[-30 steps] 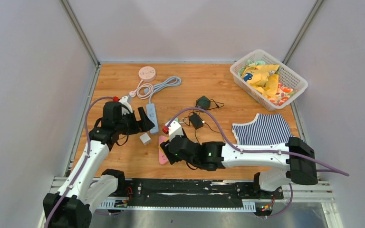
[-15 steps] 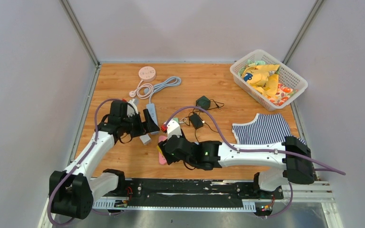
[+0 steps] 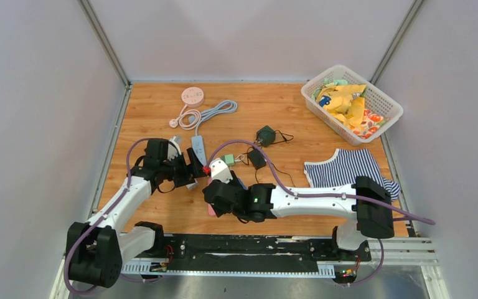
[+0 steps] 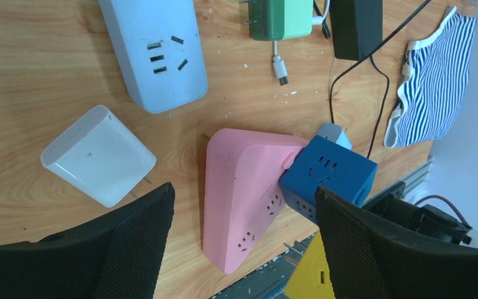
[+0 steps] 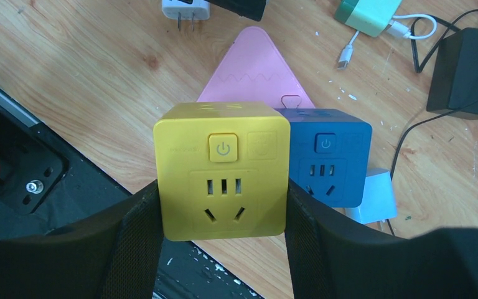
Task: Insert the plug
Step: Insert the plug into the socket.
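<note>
The right pincer (image 5: 223, 212) pinches a yellow socket cube (image 5: 222, 171) by its two side faces. The cube is held above the bench (image 3: 274, 112), its power button and socket holes facing the wrist camera. Its back face is hidden, so I cannot tell whether it carries prongs of its own.

The left pincer (image 4: 243, 205) is spread wide and holds nothing. It hangs over a cluster of parts. In the left wrist view, a white plug (image 4: 98, 156) lies on its side at centre left, just beside the left finger, with its short prongs toward the pink power strip (image 4: 246, 193). A blue socket cube (image 4: 327, 177) touches the pink strip's right corner. A pale blue power strip (image 4: 152, 50) lies at the upper left, and a green charger (image 4: 280, 17) at the top edge.

My reading is that this is the approach step. One arm presents a socket, and the other is placed to pick up the white plug, which is not yet grasped.

The next move would call for the left pincer to drop and shift toward the left of its view. It would need to close on the plug's broad body and leave the prongs free. The plug would then have to be turned so the prongs line up squarely with a matching set of slots. The parts lie close together, so nudging the pink strip or the blue cube is a fair risk.
</note>
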`<state>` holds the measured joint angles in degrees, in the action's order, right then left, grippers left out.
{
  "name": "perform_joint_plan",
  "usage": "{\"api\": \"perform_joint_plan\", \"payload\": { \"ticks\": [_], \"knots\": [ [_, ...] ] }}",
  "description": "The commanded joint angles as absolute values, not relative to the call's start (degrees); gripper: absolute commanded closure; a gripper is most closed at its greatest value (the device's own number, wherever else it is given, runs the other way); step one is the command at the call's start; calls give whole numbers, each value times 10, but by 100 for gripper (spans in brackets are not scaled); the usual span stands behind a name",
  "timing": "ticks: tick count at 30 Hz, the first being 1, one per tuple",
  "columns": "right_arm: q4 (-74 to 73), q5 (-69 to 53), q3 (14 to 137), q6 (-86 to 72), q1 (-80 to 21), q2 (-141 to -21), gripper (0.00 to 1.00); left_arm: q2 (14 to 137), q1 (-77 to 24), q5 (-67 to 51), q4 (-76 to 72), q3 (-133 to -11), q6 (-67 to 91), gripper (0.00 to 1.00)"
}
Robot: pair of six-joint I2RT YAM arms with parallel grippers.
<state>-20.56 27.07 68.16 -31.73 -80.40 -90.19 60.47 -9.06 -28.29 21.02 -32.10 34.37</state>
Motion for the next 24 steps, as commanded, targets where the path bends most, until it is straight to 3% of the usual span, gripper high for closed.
{"api": "perform_joint_plan", "payload": {
  "ticks": [1,10,15,24],
  "knots": [
    [-221,275,712,-331,-817,-923,100,598,-86,-314,171,-306,375,20],
    [-221,241,725,-335,-820,-943,100,603,-86,-286,200,-309,371,26],
    [-224,233,728,-338,-820,-947,100,601,-86,-280,159,-284,419,37],
    [-262,229,752,-359,-820,-957,100,635,-86,-299,133,-269,419,40]
  ]
}}
